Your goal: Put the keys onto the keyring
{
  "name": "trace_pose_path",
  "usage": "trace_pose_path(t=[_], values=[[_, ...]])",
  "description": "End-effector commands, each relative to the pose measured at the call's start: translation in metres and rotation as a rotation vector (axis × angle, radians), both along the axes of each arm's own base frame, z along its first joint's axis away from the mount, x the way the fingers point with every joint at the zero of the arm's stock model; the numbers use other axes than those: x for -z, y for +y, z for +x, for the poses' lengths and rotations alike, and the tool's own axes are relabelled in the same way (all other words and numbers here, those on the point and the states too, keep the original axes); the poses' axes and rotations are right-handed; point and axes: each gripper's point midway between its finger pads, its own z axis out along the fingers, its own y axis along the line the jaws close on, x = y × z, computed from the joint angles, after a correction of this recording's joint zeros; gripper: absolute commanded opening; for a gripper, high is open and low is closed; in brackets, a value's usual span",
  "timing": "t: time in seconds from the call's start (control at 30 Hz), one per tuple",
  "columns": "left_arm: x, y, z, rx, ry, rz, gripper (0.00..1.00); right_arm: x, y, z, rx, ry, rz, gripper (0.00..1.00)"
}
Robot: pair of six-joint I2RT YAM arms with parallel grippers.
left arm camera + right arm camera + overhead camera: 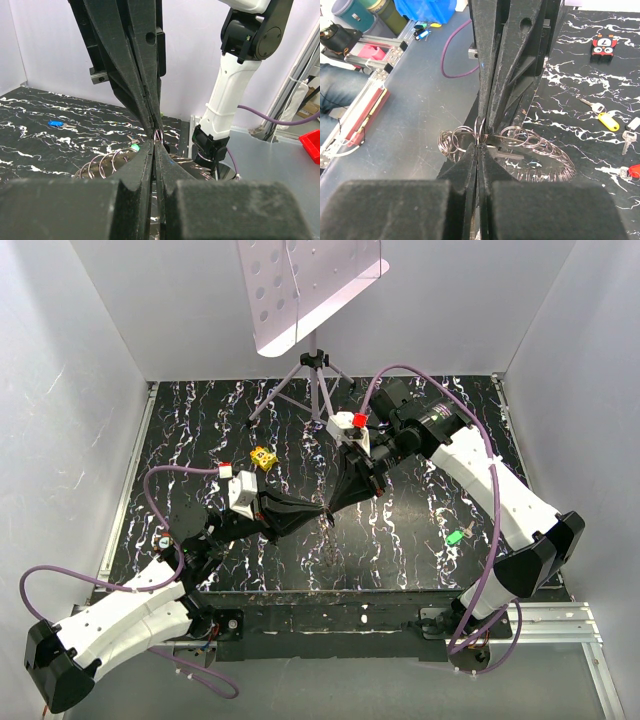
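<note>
Shared pinch on keyring
Left gripper and right gripper both clamp it; green key lies rightward, nearer right gripper.

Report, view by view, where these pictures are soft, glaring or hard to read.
Top external: even light, the white panel readable, small metal lost on the marbled table. Left wrist: near pads of the left tool blurred, the keyring sharper. Right wrist: pads of the right tool blurred too, the yellow key crisp.
</note>
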Motion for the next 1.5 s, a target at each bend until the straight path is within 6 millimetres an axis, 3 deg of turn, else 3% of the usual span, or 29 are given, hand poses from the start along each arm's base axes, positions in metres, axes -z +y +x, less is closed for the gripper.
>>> trace_pose_path(t=[0.0,0.73,1.13,1.4,1.43,1.47], values=[[-0.019,0.007,0.003,-0.039,-0.044,-0.051,0.00,-0.007,0.001,-0.005,-0.014,0.042,0.011,0.01],[-0.029,0.017,0.001,-0.064,-0.064,-0.099,0.00,0.012,0.000,-0.005,0.032,0.118,-0.070,0.01],[-0.034,0.013,0.004,-0.041,-0.045,-0.177,0.00,0.012,0.008,-0.010,-0.026,0.320,-0.050,0.01],[-0.027,0.012,0.004,-0.039,-0.027,-0.164,0.00,0.006,0.005,-0.012,-0.023,0.293,-0.032,0.01],[-0.026,0.012,0.003,-0.037,-0.023,-0.160,0.00,0.006,0.004,-0.012,-0.017,0.264,-0.028,0.03],[-0.024,0.012,0.003,-0.037,-0.022,-0.155,0.00,0.004,0.002,-0.012,-0.011,0.237,-0.022,0.11]])
